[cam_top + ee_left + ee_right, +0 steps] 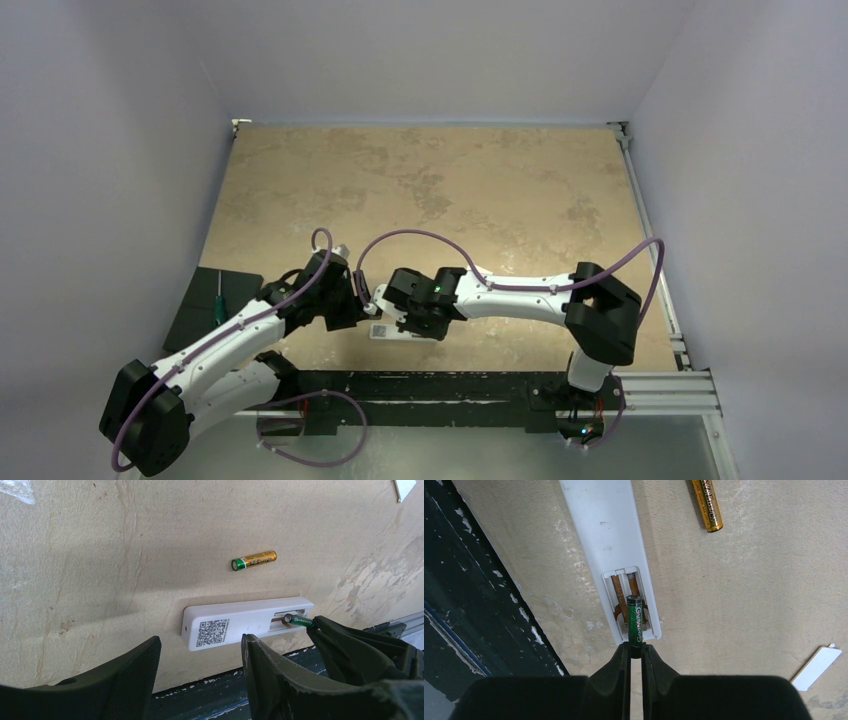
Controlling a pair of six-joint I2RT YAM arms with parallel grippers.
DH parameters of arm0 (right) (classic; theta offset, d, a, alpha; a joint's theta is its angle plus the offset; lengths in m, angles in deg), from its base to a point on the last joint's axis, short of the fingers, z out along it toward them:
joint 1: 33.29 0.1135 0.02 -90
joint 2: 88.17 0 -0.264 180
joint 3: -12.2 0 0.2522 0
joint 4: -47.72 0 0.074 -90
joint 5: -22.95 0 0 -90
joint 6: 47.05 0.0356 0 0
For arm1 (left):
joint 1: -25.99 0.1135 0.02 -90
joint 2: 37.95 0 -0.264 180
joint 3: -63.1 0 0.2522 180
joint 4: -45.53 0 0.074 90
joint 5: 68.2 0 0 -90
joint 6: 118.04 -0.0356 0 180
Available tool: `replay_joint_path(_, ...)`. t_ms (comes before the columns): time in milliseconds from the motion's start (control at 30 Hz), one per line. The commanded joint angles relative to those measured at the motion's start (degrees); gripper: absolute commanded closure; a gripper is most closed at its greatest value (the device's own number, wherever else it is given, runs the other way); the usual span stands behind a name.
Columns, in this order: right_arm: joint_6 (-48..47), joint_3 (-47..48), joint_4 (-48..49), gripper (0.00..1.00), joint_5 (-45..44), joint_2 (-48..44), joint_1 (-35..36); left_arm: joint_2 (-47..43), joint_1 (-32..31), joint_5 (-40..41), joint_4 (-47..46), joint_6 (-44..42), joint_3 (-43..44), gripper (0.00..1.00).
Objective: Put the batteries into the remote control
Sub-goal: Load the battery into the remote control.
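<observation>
seating the first cell: right pincer clenched on the green battery, angled into the recess of the remote control, seemingly not yet flat; next it needs pressing down. left pincer released; gold battery waits on the bench.

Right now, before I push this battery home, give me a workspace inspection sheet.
Surface: tan mottled table, scuffed.
Job's things: remote control back-up, recess open; green battery nosed into recess, not seated; gold battery loose beyond it.
Clutter: white battery cover loose on table; green-handled tool on dark mat, left edge.
Grippers: right gripper shut on green battery's end; left gripper open, empty, near remote.
Cables: purple cables looped along both arms.
Surroundings: pale walls; metal rails at table edge.
</observation>
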Motion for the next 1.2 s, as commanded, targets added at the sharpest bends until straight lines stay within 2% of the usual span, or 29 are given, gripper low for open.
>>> replay_joint_path(0,-0.25,2.45,0.47,0.92,-0.11,0.44,0.16,-0.17,-0.13,-0.55,-1.61,-0.71,-0.54,0.4)
replay_joint_path(400,0.39,2.89,0.47,0.85,-0.45,0.7,0.07,-0.35,-0.13,-0.62,-1.55,-0.66,-0.57,0.4)
replay_joint_path(1167,0.65,2.54,0.56,0.8,-0.77,1.36,-0.02,-0.26,-0.13,-0.64,-1.62,-0.72,-0.57,0.4)
